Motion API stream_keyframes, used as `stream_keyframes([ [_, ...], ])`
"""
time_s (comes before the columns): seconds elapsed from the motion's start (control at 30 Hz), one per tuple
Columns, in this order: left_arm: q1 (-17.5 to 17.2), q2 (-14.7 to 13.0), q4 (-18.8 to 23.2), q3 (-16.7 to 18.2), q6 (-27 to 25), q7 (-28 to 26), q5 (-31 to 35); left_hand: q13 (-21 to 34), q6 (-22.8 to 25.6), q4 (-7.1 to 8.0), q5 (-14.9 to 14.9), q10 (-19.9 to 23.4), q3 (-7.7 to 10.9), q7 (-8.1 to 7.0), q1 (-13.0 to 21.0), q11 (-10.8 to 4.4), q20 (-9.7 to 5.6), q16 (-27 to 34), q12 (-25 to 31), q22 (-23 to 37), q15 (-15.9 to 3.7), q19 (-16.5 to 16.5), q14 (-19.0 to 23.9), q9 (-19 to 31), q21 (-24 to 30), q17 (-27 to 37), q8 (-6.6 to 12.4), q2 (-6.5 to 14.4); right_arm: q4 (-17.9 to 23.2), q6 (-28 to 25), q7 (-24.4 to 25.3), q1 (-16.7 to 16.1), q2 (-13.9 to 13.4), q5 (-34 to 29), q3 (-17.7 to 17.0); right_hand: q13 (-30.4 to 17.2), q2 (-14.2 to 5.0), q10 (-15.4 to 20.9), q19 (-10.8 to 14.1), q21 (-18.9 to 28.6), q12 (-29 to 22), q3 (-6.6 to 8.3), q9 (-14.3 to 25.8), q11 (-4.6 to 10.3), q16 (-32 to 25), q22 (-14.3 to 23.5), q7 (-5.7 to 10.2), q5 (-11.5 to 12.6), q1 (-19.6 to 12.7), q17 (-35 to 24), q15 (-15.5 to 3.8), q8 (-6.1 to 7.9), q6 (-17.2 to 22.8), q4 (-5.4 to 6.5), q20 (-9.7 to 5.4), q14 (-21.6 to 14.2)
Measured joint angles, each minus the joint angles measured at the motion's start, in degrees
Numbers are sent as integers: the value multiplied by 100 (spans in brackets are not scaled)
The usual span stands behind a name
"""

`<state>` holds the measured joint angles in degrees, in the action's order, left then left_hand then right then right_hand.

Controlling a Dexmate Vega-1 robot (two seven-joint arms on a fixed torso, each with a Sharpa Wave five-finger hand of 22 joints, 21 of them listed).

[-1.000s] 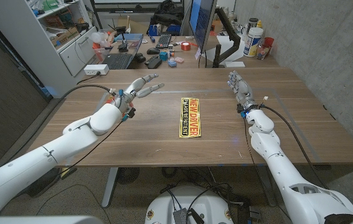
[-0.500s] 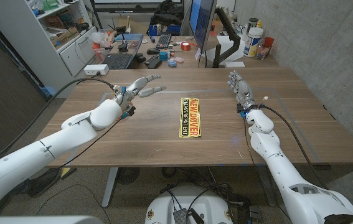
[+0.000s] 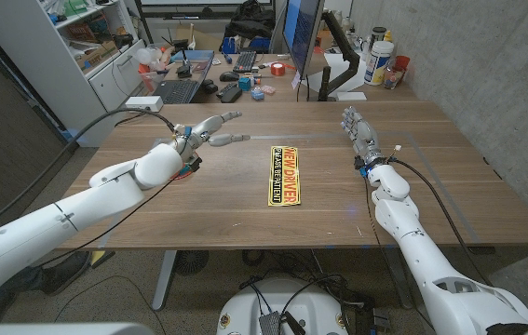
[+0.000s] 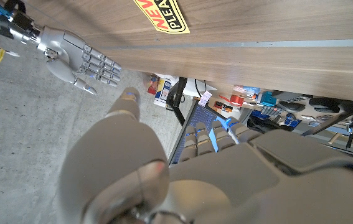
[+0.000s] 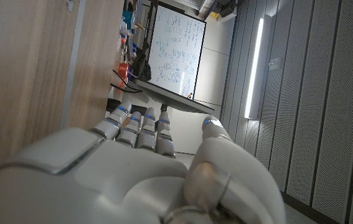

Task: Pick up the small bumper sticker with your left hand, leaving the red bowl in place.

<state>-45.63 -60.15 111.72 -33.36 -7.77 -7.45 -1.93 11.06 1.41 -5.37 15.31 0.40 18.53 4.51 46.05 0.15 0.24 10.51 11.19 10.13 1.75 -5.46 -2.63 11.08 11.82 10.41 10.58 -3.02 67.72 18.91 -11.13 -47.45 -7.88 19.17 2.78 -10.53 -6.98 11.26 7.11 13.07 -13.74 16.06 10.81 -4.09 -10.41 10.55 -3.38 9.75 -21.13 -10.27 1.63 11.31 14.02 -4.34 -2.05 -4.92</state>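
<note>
Yellow and black, the sticker (image 3: 284, 175) lies flat near the middle of the wooden table (image 3: 198, 205), its long side running away from the robot. A red bowl can be partly seen on the table beneath the left hand. The left hand (image 3: 209, 133) is raised above the table, well apart from the sticker and to its left, fingers spread and reaching out, holding nothing. The right hand (image 3: 358, 130) waits to the right of the sticker, fingers straight and together, also empty.

My worry is the pick itself. A sticker that thin gives fingertips no edge to catch, so the hand may just push it across the wood or crease it. Pressing down hard could pin it instead of lifting it. Coming in too steeply, the fingers might jam on the table.
</note>
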Motion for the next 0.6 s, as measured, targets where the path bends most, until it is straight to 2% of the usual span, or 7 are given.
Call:
stream_keyframes([
  [0.3,165,-95,151,-111,-255,286,269,-1,-406,-138,49,-212,10,-100,222,-37,51,0,0,0,-39,-51,-137,0,-19,0,-22,-26,2,-5,20,-3,11,7,6,0,1,0,0,0,0,0,0,0,0,0,0,-2,-1,0,0,0,0,0,0,0],
  [0.6,383,-126,245,-271,-476,584,595,30,-470,-168,49,-282,-20,-104,269,-46,101,-35,0,0,-12,-102,-230,26,-40,0,-22,-73,5,-5,31,6,17,13,9,0,1,0,32,0,0,0,-1,0,0,-1,0,-2,-1,15,0,0,0,0,32,0],
])
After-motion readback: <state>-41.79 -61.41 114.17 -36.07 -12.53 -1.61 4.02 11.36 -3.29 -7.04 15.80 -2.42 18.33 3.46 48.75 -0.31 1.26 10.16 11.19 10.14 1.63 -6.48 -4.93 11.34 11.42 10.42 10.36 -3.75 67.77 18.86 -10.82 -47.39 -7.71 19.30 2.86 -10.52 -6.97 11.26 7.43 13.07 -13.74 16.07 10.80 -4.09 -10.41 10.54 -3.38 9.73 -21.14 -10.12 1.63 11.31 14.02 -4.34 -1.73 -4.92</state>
